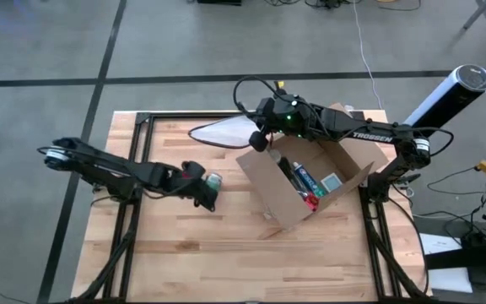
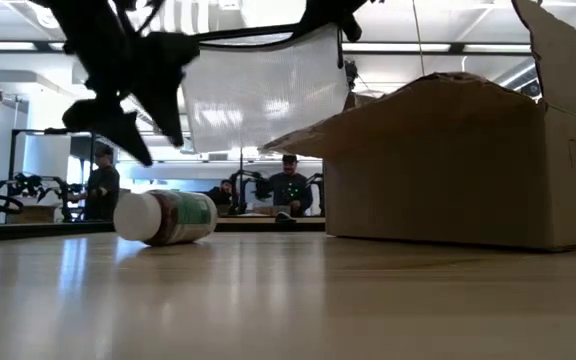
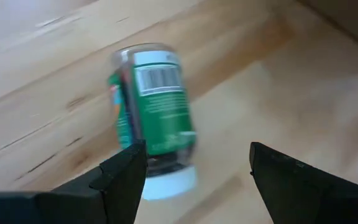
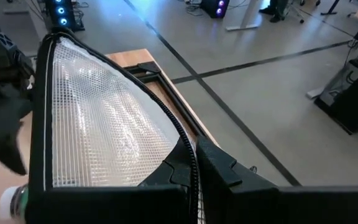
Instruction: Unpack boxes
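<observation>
- High view: the cardboard box (image 1: 306, 186) is seen open at centre right, items left inside. The left gripper (image 1: 210, 192) is spread just beside a bottle (image 1: 213, 180) at centre. The box is nearer the right arm.
- Low view: the bottle (image 2: 165, 217) is seen lying on its side, left of the box (image 2: 448, 165).
- Left wrist view: the bottle (image 3: 153, 118) is seen released, lying beyond the parted fingers (image 3: 126, 177).
- Right wrist view: the right gripper (image 4: 194, 165) is clenched on a mesh pouch (image 4: 98, 130).

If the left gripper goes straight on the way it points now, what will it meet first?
Probably the green-labelled bottle, lying on its side on the table just ahead of the left gripper, though slightly off to one side.
</observation>
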